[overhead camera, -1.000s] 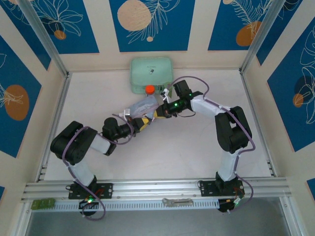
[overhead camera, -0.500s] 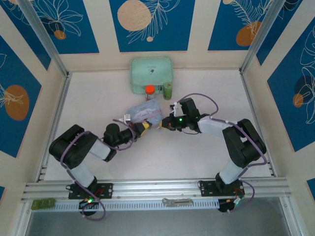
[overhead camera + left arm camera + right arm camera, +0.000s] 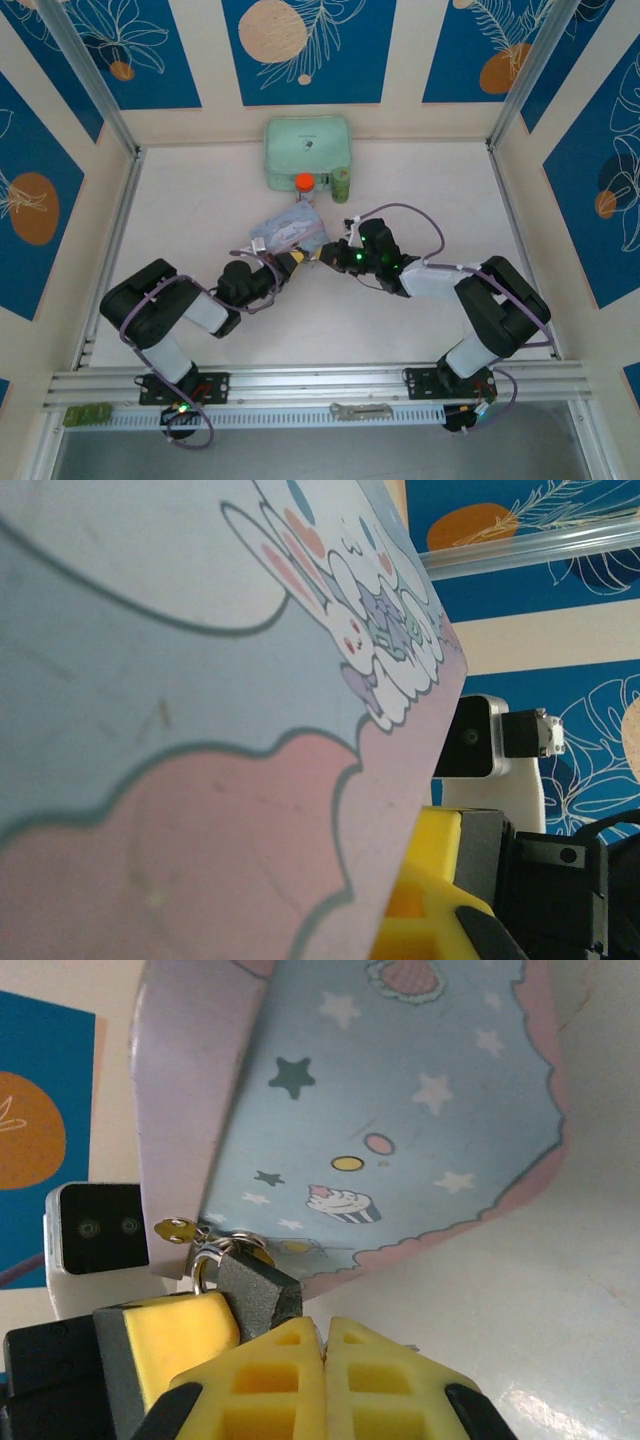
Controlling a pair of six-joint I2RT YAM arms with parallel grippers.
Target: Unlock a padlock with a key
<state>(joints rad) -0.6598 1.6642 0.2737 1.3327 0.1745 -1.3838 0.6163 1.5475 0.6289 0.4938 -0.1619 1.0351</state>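
The small dark grey padlock hangs by its silvery shackle from the gold hasp of the light-blue cartoon tin. The left gripper is shut on the padlock, with one yellow finger flat against the body. My right gripper is shut, its tips touching the padlock's lower corner. Only a thin pale sliver of the key shows between its tips. From above, the right gripper meets the left just below the tin. The tilted tin blocks most of the left wrist view.
A mint-green box stands at the back wall, with an orange-capped bottle and a green bottle in front of it. A flat grey metal bar lies on the front rail. The right wrist's white camera is close beside the tin.
The right gripper has come down, still close to the left gripper. The left gripper, padlock and tin have shifted slightly toward the near side.
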